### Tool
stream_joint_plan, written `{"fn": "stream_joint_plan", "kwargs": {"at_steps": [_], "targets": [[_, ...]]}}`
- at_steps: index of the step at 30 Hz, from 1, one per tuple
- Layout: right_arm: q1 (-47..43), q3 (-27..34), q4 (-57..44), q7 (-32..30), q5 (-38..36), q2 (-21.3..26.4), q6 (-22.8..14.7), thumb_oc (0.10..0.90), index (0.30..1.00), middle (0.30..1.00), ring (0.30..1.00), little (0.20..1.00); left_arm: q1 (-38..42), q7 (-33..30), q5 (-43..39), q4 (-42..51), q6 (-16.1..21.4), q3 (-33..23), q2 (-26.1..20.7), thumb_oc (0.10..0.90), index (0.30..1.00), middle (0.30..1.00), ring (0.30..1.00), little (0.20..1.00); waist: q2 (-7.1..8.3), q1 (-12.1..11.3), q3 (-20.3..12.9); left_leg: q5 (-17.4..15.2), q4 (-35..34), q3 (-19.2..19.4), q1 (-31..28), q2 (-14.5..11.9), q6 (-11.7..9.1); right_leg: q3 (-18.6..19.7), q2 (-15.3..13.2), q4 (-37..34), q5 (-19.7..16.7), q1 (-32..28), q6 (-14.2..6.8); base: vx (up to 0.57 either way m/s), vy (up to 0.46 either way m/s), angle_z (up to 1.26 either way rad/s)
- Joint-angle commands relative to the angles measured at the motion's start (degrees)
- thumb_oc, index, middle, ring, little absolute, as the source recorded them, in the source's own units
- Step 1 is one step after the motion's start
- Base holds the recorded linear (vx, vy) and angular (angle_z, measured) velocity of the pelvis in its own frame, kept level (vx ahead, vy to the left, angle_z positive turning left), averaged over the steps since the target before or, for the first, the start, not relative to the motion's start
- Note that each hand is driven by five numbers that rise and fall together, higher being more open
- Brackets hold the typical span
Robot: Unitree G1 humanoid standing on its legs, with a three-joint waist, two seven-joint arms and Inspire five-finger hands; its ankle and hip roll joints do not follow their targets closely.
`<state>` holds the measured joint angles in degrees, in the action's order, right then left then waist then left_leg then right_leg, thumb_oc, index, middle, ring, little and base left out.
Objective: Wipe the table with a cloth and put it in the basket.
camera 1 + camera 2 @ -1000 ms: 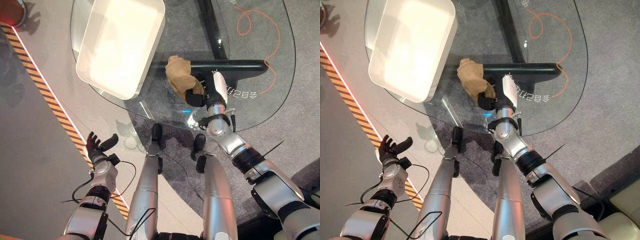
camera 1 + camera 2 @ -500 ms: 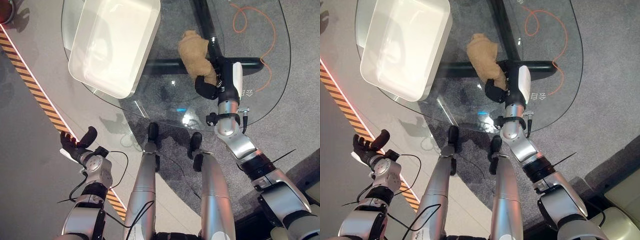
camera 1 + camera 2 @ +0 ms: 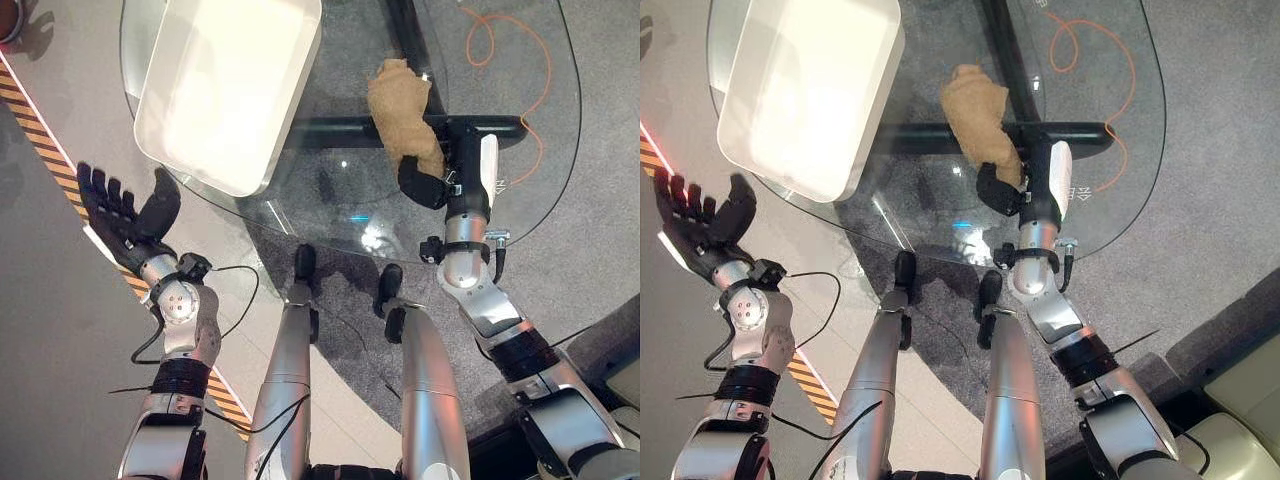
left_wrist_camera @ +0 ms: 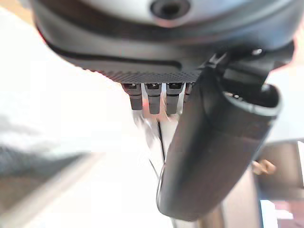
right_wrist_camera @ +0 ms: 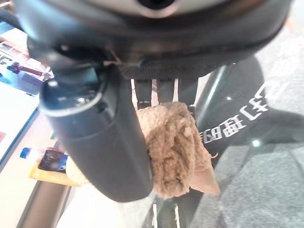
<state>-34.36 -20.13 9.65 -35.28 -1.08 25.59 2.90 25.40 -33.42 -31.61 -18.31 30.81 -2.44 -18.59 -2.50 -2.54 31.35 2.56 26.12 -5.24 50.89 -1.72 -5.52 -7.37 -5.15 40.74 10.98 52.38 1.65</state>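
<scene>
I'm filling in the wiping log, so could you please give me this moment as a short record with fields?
cloth: tan cloth, bunched above the glass table, its near end in the right hand
right hand: right hand shut on the cloth, over the table
left hand: left hand open, fingers spread, raised beside the table, holding nothing
basket: white basket on the table's left part, to the left of the cloth
stage: cloth not yet in the basket
</scene>
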Motion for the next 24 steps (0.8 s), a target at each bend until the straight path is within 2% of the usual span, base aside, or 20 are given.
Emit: {"fn": "stream_joint_plan", "kwargs": {"at_steps": [1,5,9,12,16,24], "targets": [[-2.1,3.8,-14.7,0.6,5.3,-1.3,-10.3,0.1,0.3,0.3,0.3,0.2,-1.2,5.1,2.0,8.6,4.4,-1.2,-3.3,0.8,0.9,0.9,0.9,0.9,0.01,0.7,-1.6,-4.7,3.2,4.6,-2.9,3.1,5.6,2.6,4.6,-4.4,-3.2,-2.6,-0.6,0.0,0.0,0.0],[-1.8,4.5,-16.0,2.4,6.0,-1.9,-10.4,0.1,0.3,0.3,0.3,0.2,-0.5,13.5,-2.3,15.7,0.8,1.2,-1.8,0.8,0.9,0.9,0.9,0.9,-0.18,1.0,-1.6,-4.7,3.0,4.9,-3.3,3.3,5.8,2.7,4.7,-4.4,-3.4,-2.8,-0.7,0.0,0.0,0.0],[-1.8,4.6,-17.0,4.1,6.3,-2.2,-10.6,0.1,0.3,0.3,0.3,0.2,0.3,19.6,-6.6,19.1,-1.1,3.4,-0.8,0.8,0.9,0.9,0.9,0.9,-0.33,1.5,-1.6,-4.6,2.8,5.1,-3.5,3.3,5.9,2.9,4.7,-4.5,-3.6,-2.8,-0.9,0.0,0.0,0.0],[-2.0,4.4,-17.9,5.5,6.7,-2.4,-10.8,0.1,0.3,0.3,0.3,0.2,1.4,26.1,-12.7,21.6,-5.3,6.5,0.5,0.8,0.9,0.9,0.9,0.9,-0.37,2.2,-1.6,-4.6,2.5,5.6,-3.8,3.2,5.9,3.2,4.6,-5.0,-4.0,-3.0,-1.2,-0.01,0.016,-0.02],[-2.8,4.1,-18.8,6.8,7.2,-2.8,-11.6,0.1,0.3,0.3,0.3,0.2,2.5,29.3,-16.6,23.3,-8.7,9.0,1.5,0.8,0.9,0.9,0.9,0.9,-0.23,2.6,-1.6,-4.4,1.8,5.8,-4.3,3.2,6.0,3.3,4.8,-5.9,-4.5,-3.4,-1.5,-0.01,0.003,-0.03],[-4.2,3.2,-21.6,8.7,7.0,-2.8,-12.2,0.1,0.3,0.3,0.3,0.2,4.1,32.9,-22.9,24.9,-11.9,11.0,2.2,0.8,0.9,0.9,0.9,0.9,0.16,3.3,-1.6,-4.2,1.1,6.2,-5.2,3.2,5.9,3.7,5.1,-7.0,-5.0,-4.2,-1.7,-0.01,-0.001,-0.02]]}}
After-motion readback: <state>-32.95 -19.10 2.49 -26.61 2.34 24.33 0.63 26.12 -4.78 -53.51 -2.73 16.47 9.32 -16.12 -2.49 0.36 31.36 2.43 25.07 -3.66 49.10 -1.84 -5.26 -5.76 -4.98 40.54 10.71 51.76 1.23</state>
